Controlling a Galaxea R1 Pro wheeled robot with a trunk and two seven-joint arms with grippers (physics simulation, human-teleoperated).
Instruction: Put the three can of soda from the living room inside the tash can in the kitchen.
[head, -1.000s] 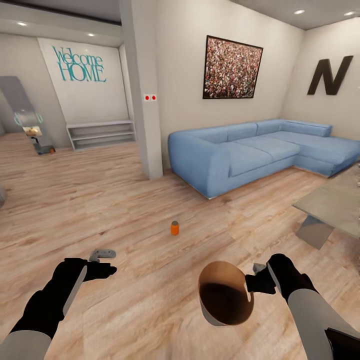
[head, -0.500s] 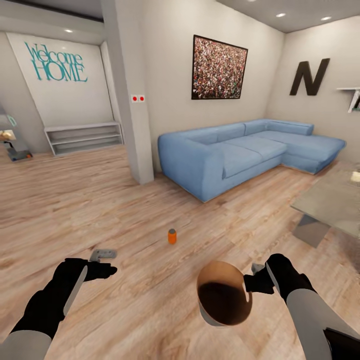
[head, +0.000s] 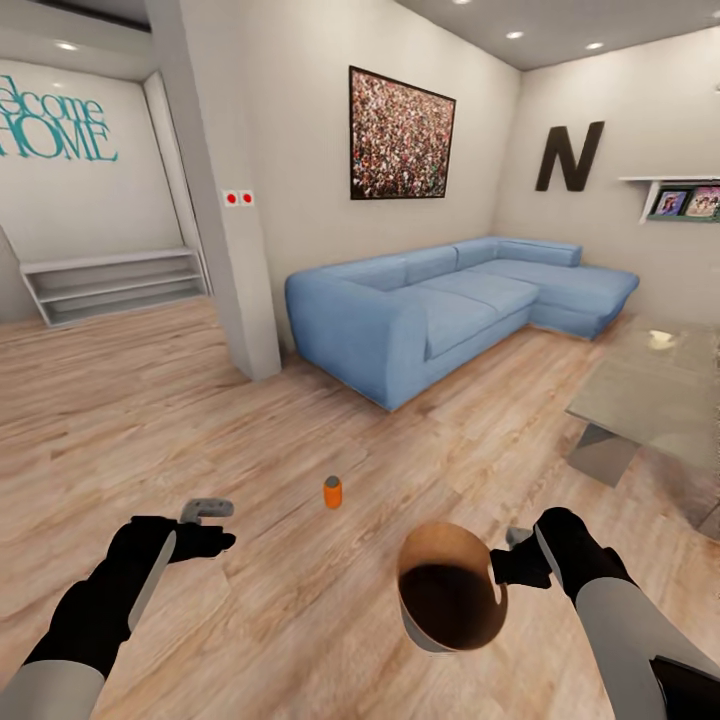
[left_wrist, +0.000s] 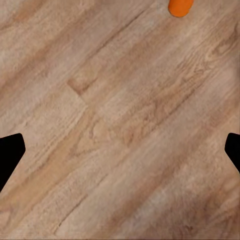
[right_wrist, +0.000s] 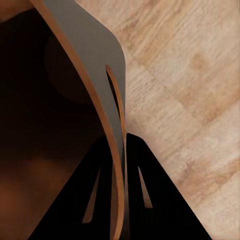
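On the plank floor before the blue sofa: orange soda can upright, apart from everything | sofa and pillar beyond, low table well off to the right, in front of the sofa, bare floor around can | left gripper spread wide, empty | right gripper clamped on trash can rim.

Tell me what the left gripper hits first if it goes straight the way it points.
Most likely the bare wood floor. The left gripper looks down along its open fingers at planks alone. The orange can sits off to the side at the view's edge, so it would probably be missed.
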